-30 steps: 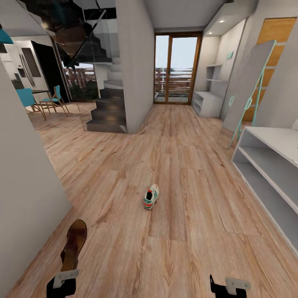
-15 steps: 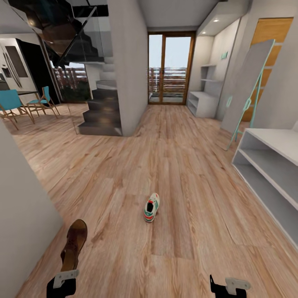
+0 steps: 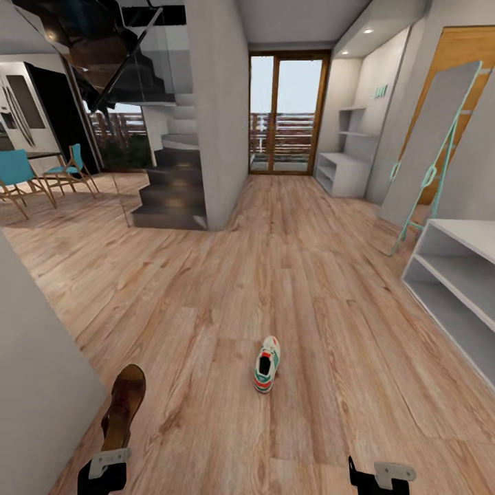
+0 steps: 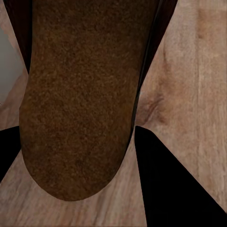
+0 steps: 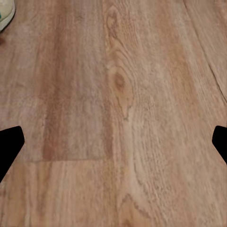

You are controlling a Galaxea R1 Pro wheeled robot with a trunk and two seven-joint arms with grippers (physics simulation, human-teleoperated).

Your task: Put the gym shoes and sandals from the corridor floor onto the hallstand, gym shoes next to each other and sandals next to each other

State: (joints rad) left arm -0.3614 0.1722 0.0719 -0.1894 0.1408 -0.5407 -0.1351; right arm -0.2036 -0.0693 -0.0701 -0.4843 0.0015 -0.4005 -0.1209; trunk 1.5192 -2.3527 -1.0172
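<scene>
My left gripper (image 3: pixel 103 469) is shut on a brown sandal (image 3: pixel 122 404), which sticks out forward from it above the corridor floor (image 3: pixel 309 289). The left wrist view looks onto the sandal's brown sole (image 4: pixel 80 94), held between the dark fingers (image 4: pixel 170 189). One white gym shoe (image 3: pixel 267 363) with green stripes and a red-orange patch lies on the floor ahead, between the two grippers; its edge shows in the right wrist view (image 5: pixel 4 14). My right gripper (image 3: pixel 381 476) hangs open and holds nothing, over bare planks (image 5: pixel 118 118). The hallstand (image 3: pixel 450 271) stands at the right wall, its two shelf slots open.
A grey wall (image 3: pixel 34 357) is close on my left. A leaning board on a teal frame (image 3: pixel 430 165) stands beyond the hallstand. A pillar (image 3: pixel 220 110) and dark stairs (image 3: pixel 168 192) are ahead on the left, a second pale shelf unit (image 3: pixel 342 172) by the glass door.
The whole view has shifted as the camera moved: the gym shoe now sits lower and further right, the hallstand nearer the right edge. Both grippers keep their pose; the sandal stays held.
</scene>
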